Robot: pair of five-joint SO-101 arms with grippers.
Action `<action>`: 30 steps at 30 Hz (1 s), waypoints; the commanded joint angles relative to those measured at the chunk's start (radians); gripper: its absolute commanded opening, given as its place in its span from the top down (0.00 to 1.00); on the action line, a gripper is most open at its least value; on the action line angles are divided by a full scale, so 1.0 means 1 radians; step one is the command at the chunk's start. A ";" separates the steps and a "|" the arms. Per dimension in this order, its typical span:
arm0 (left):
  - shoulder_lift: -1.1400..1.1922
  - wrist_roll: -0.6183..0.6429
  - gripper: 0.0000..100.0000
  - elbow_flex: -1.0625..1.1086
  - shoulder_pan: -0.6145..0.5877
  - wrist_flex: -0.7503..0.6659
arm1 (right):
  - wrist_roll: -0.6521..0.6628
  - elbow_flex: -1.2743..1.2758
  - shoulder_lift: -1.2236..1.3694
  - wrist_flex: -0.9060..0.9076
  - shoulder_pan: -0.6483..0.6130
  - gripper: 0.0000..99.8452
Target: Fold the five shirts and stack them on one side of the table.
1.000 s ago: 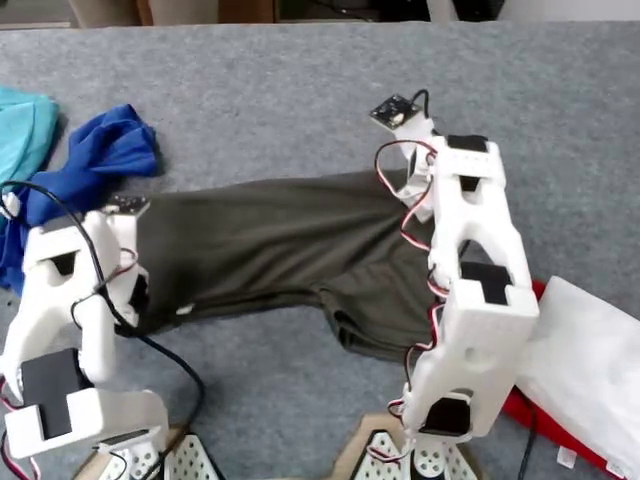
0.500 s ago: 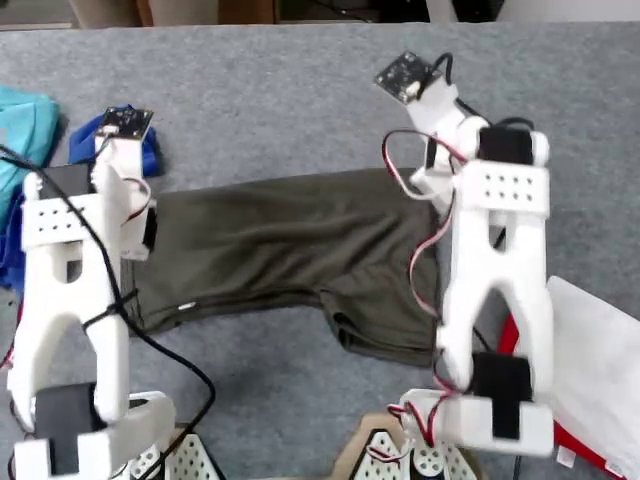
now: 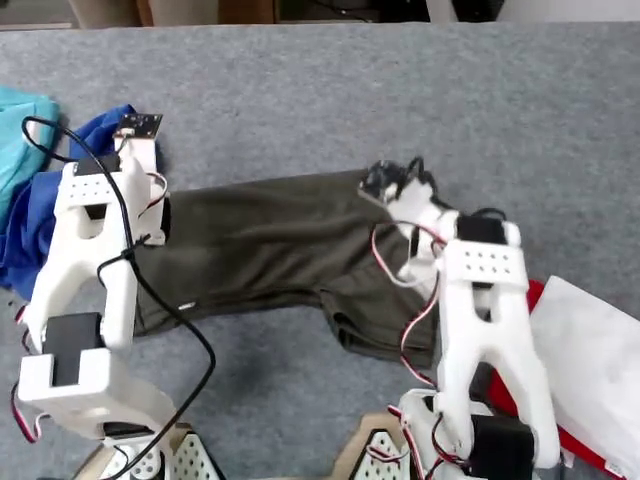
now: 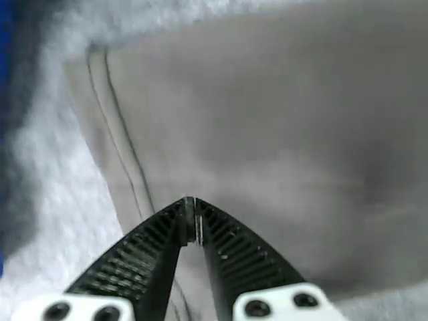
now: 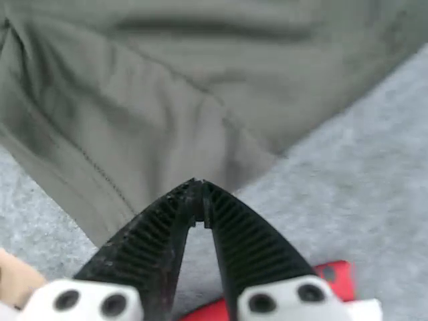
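A dark olive shirt (image 3: 270,250) lies spread across the middle of the table, with a sleeve folded out toward the front (image 3: 375,325). My left gripper (image 4: 189,222) is shut just above the shirt's hemmed left edge (image 4: 120,154), with no cloth seen between the tips. The left arm (image 3: 95,250) stands over that end. My right gripper (image 5: 198,200) is shut low over the shirt's right part (image 5: 154,127), near where the cloth meets the grey table. The right arm (image 3: 480,290) leans over that end.
A blue shirt (image 3: 40,210) and a teal one (image 3: 22,130) lie crumpled at the far left. At the front right a white shirt (image 3: 590,350) lies on a red one (image 5: 334,274). The back of the grey table (image 3: 400,80) is bare.
The left arm stretched out toward the back over the shirt's left end. The right arm pulled back and up from the shirt's far edge. The olive shirt has kept its place.
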 commanded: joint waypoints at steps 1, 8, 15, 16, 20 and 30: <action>0.035 0.005 0.98 -0.035 0.000 -0.089 | 0.041 0.084 0.021 -0.078 0.045 1.00; 0.185 -0.002 0.98 -0.044 -0.081 -0.164 | 0.101 0.156 0.127 -0.195 0.093 1.00; 0.197 -0.003 0.98 -0.061 -0.124 -0.160 | 0.109 0.142 0.154 -0.189 0.091 1.00; 0.196 -0.003 0.98 -0.061 -0.124 -0.160 | 0.109 0.137 0.153 -0.180 0.094 1.00; 0.180 -0.003 0.98 -0.106 -0.107 -0.043 | 0.109 0.088 0.048 -0.074 0.091 1.00; -0.257 0.048 0.98 -0.014 -0.049 0.109 | 0.107 -0.047 -0.430 0.330 -0.134 0.99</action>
